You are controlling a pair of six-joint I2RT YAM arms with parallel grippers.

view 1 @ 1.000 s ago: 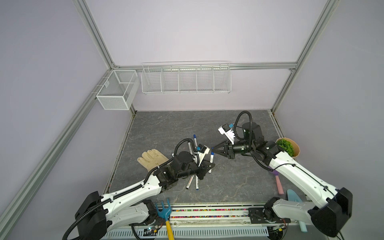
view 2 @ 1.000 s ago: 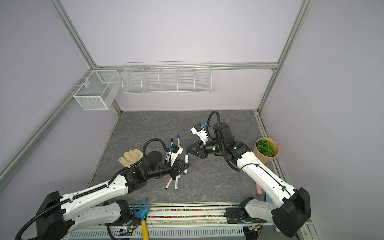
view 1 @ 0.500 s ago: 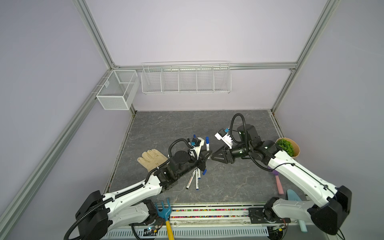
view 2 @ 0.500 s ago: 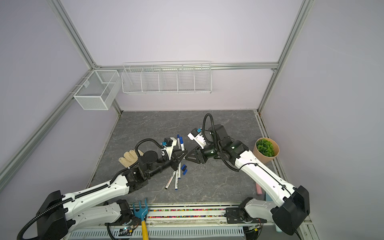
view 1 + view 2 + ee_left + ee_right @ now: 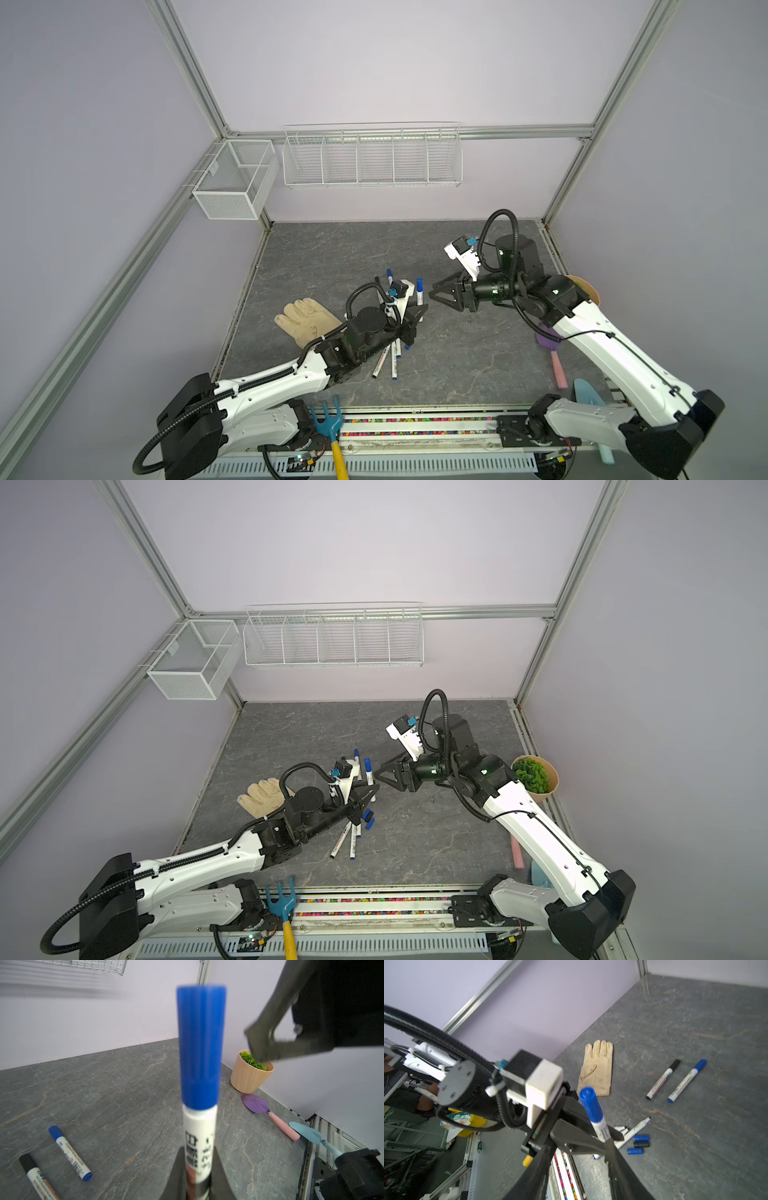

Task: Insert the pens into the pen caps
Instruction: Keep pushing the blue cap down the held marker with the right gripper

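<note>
My left gripper (image 5: pixel 419 312) (image 5: pixel 197 1169) is shut on a white-barrelled pen (image 5: pixel 199 1132) that stands upright, with a blue pen cap (image 5: pixel 200 1047) (image 5: pixel 590 1103) seated on its tip. My right gripper (image 5: pixel 432 291) (image 5: pixel 578 1147) is open just right of that capped end, nothing between its fingers. Three loose caps lie on the table below: blue (image 5: pixel 641 1138), black (image 5: pixel 641 1144) and blue (image 5: pixel 634 1151). Uncapped pens (image 5: pixel 384 357) (image 5: pixel 633 1131) lie beside them. A blue-capped pen (image 5: pixel 687 1080) and a black-capped pen (image 5: pixel 662 1079) lie further off.
A beige glove (image 5: pixel 307 322) lies left of the pens. A potted plant (image 5: pixel 534 777), a purple trowel (image 5: pixel 268 1114) and a light-blue scoop (image 5: pixel 311 1134) are along the right edge. A blue garden fork (image 5: pixel 330 428) lies at the front rail. Wire baskets (image 5: pixel 372 156) hang on the back wall.
My right gripper was shut, pushed in toward the pen, then opened and now stands just right of it. My left gripper has tilted the pen upright and kept hold of it.
</note>
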